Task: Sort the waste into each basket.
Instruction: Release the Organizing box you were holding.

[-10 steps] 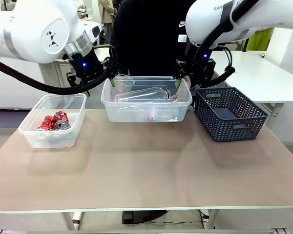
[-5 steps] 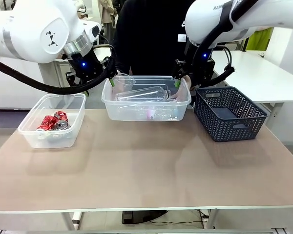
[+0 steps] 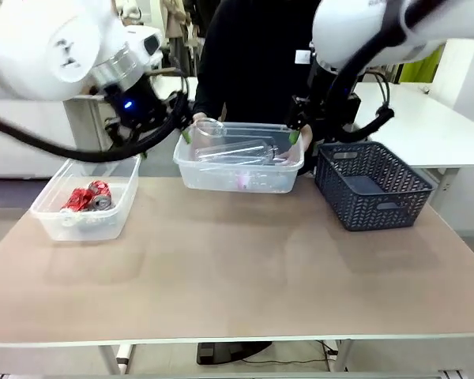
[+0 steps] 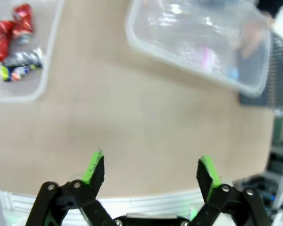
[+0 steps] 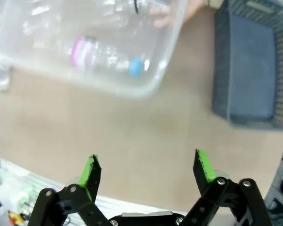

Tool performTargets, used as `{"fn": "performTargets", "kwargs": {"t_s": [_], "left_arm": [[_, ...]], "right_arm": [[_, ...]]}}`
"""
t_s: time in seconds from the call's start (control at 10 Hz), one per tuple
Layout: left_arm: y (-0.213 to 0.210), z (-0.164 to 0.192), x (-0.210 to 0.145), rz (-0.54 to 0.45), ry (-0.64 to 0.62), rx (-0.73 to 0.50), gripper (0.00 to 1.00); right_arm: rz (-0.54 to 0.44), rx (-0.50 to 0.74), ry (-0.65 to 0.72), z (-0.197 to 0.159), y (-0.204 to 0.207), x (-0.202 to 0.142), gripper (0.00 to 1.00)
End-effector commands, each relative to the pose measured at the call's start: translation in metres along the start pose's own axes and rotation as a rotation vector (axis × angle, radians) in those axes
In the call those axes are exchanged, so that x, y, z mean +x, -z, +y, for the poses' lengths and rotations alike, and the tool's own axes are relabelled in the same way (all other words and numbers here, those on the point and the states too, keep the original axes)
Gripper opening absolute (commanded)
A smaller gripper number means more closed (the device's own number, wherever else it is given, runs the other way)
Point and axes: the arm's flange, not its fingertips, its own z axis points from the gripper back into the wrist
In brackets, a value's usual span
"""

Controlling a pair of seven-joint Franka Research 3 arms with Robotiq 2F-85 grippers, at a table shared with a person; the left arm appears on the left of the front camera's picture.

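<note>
Two clear tubs are counted on the table: a small tub [image 3: 85, 201] at the left and a large tub [image 3: 238, 162] at the far middle. One dark basket [image 3: 371, 183] is seen at the right. Three crushed cans [image 4: 15, 44] can be made out in the small tub, two red and one silver. Clear bottles [image 3: 237, 151] and one cup [image 3: 208, 131] are piled in the large tub; the bottle count cannot be told. Two arms are seen, each with one gripper: left gripper [image 4: 150, 172], right gripper [image 5: 147, 170].
</note>
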Motion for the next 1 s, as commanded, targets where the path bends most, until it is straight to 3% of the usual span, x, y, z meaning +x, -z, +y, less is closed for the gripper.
{"fn": "performTargets", "kwargs": {"t_s": [0.0, 0.2, 0.3, 0.4, 0.5, 0.6, 0.7, 0.8, 0.9], "left_arm": [[-0.047, 0.055, -0.073, 0.032, 0.117, -0.096, 1.00], [-0.028, 0.050, -0.090, 0.049, 0.204, -0.030, 1.00], [-0.038, 0.035, -0.072, 0.039, 0.117, -0.073, 1.00], [-0.038, 0.035, -0.072, 0.039, 0.117, -0.073, 1.00], [-0.038, 0.035, -0.072, 0.039, 0.117, -0.073, 1.00], [-0.041, 0.047, -0.091, 0.045, 0.151, -0.057, 1.00], [-0.049, 0.076, -0.090, 0.187, 0.119, -0.227, 1.00], [-0.059, 0.110, -0.087, 0.334, 0.056, -0.437, 1.00], [-0.064, 0.149, -0.082, 0.392, -0.081, -0.638, 1.00]], "right_arm": [[-0.105, 0.055, 0.066, -0.020, -0.033, -0.102, 1.00], [-0.065, -0.009, 0.107, -0.015, -0.009, -0.109, 1.00], [-0.053, 0.031, 0.066, -0.013, -0.034, -0.088, 1.00], [-0.053, 0.031, 0.066, -0.013, -0.034, -0.088, 1.00], [-0.056, 0.013, 0.082, -0.018, -0.030, -0.120, 1.00], [-0.023, 0.109, 0.052, -0.020, -0.025, -0.121, 1.00], [-0.006, 0.478, 0.043, -0.049, -0.031, -0.139, 1.00], [-0.020, 0.801, 0.124, -0.082, -0.033, -0.155, 1.00], [0.002, 0.988, 0.410, -0.111, -0.033, -0.164, 1.00]]}}
